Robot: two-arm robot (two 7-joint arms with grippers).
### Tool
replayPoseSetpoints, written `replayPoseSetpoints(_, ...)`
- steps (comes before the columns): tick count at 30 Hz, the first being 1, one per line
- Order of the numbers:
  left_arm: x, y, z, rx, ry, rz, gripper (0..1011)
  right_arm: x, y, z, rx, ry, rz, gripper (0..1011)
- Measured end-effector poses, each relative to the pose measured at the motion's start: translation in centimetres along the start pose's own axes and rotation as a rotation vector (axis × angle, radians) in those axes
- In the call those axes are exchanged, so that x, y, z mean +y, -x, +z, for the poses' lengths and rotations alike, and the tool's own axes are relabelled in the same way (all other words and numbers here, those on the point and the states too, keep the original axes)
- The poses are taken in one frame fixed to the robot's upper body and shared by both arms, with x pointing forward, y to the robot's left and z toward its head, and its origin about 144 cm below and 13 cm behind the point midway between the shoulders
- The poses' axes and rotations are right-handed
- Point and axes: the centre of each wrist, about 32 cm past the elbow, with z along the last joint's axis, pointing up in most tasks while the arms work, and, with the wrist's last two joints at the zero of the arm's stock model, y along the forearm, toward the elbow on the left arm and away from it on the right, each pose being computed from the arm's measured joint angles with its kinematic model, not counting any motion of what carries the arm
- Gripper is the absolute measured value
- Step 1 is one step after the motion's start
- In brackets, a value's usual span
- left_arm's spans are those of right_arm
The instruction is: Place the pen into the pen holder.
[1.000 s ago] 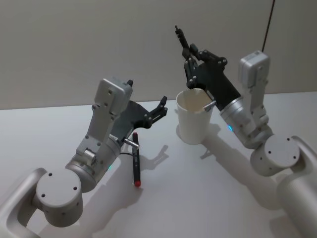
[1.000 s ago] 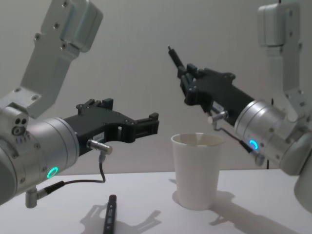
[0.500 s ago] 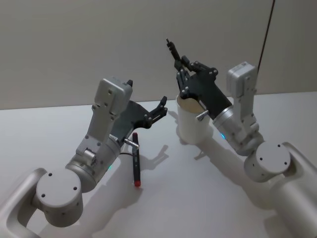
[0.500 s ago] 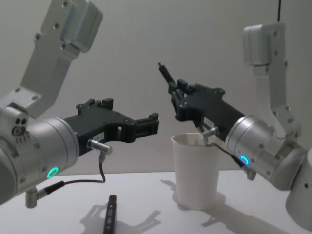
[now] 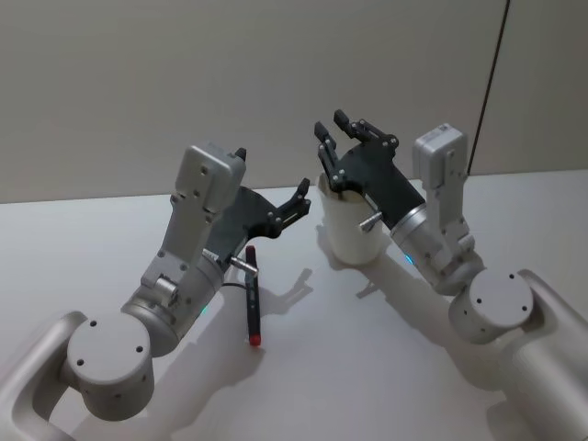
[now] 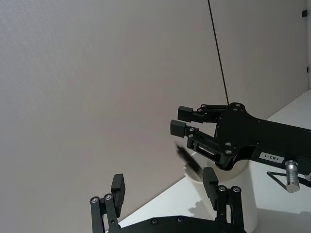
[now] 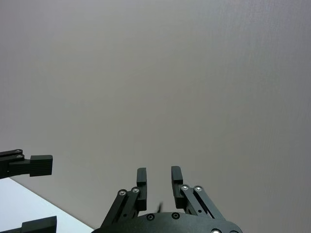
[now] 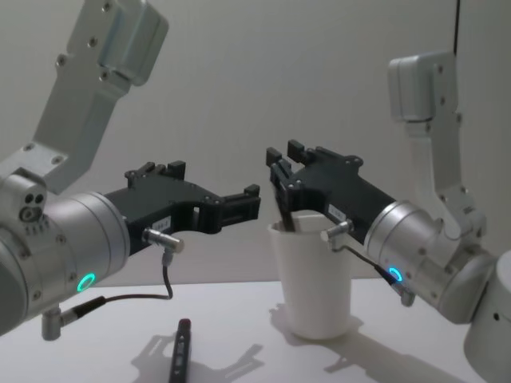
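The pen holder (image 5: 347, 231) is a white paper cup standing upright on the table, also seen in the chest view (image 8: 313, 275). My right gripper (image 5: 333, 129) hangs open just over its rim, with its fingers spread and nothing between them (image 8: 283, 152). In the left wrist view, a dark blurred pen (image 6: 187, 162) slants right at the cup's rim, below those fingers. A second pen (image 5: 251, 294), black with red ends, lies flat on the table under my left arm (image 8: 182, 355). My left gripper (image 5: 303, 196) is open and empty in the air, left of the cup.
The white table (image 5: 367, 367) runs back to a plain grey wall. A thin dark cable (image 5: 487, 83) hangs down the wall behind my right arm. My left arm's wrist cable (image 8: 164, 279) loops down above the lying pen.
My right gripper came down and left over the cup and opened. The black pen it held upright has left its fingers. The left arm and the lying pen have not moved.
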Motion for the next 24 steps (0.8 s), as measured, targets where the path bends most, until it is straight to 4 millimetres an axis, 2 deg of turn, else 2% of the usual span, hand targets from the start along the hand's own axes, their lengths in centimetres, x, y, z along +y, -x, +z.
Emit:
replayPoseSetpoints(4,0.0,0.0,0.0,0.0,0.0,0.0,1001,-0.03,0.07,-0.08,0.0,0.002,0.001,401)
replayPoseSetpoints(7,0.0,0.0,0.0,0.0,0.0,0.0,1001,-0.06,0.1,-0.12,0.0,0.004,0.001,478)
replayPoseSetpoints(8,0.0,0.0,0.0,0.0,0.0,0.0,1001,-0.07,0.1,-0.13,0.0,0.004,0.001,538)
replayPoseSetpoints(9,0.0,0.0,0.0,0.0,0.0,0.0,1001,-0.07,0.11,-0.14,0.0,0.004,0.001,538)
replayPoseSetpoints(12,0.0,0.0,0.0,0.0,0.0,0.0,1001,-0.09,0.14,-0.17,0.0,0.005,0.001,662)
replayPoseSetpoints(13,0.0,0.0,0.0,0.0,0.0,0.0,1001,-0.1,0.15,-0.19,0.0,0.006,0.001,662)
replayPoseSetpoints(24,0.0,0.0,0.0,0.0,0.0,0.0,1001,-0.28,0.0,0.11,0.009,0.007,-0.006,981)
